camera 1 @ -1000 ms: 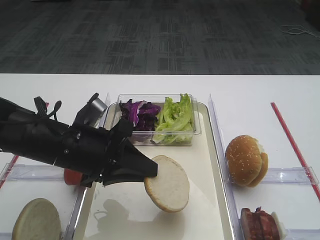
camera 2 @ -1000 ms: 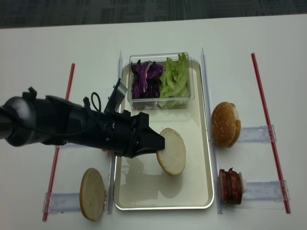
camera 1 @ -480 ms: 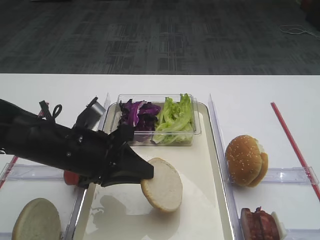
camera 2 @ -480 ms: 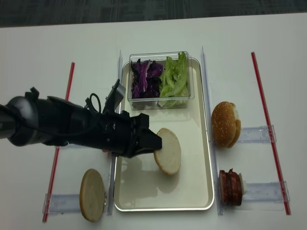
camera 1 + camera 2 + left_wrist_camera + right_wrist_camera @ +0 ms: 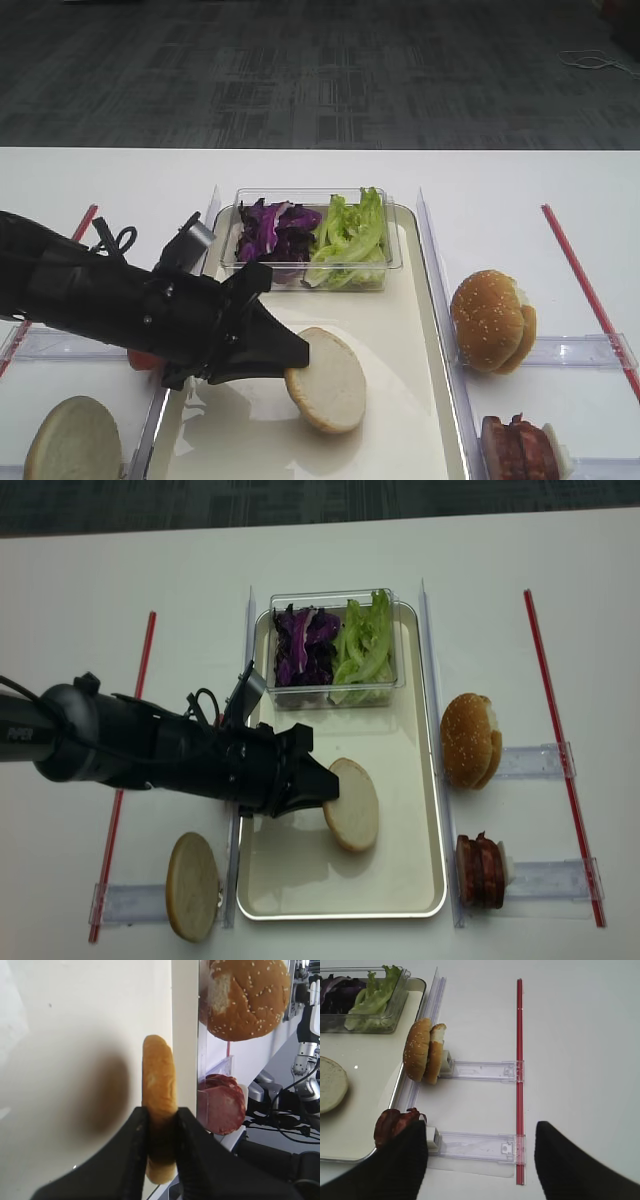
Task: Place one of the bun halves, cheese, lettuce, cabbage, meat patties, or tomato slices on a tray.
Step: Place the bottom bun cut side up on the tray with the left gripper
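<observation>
A bun half (image 5: 325, 381) is gripped by its edge in the clenched left end effector (image 5: 296, 352), held tilted low over the middle of the tray (image 5: 420, 400), seemingly for setting down flat.

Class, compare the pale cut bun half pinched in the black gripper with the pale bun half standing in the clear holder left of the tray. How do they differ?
The gripped bun half is clamped at its edge by the left gripper; the other bun half is untouched. The gripped one is over the cream tray, tilted; the other stands outside it in a clear holder. Both are round, pale and similar in size.
</observation>
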Controlling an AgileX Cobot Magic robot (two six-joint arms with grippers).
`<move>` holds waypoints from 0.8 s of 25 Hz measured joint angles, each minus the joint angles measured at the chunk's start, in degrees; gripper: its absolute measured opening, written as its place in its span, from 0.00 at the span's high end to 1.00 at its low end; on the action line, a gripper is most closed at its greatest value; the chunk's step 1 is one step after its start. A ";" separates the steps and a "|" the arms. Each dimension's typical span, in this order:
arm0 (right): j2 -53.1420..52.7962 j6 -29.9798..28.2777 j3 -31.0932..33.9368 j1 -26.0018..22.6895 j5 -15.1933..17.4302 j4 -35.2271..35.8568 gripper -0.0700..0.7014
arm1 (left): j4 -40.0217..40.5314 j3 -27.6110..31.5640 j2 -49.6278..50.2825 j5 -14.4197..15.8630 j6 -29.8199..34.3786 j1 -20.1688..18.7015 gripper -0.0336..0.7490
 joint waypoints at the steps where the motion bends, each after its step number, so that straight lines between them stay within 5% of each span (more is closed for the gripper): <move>1: 0.00 0.00 0.00 0.00 0.00 0.00 0.30 | 0.00 0.00 0.00 -0.09 0.00 0.00 0.77; 20: 0.00 0.00 0.00 0.00 0.00 0.00 0.30 | -0.09 0.00 0.00 -1.63 0.13 0.00 0.76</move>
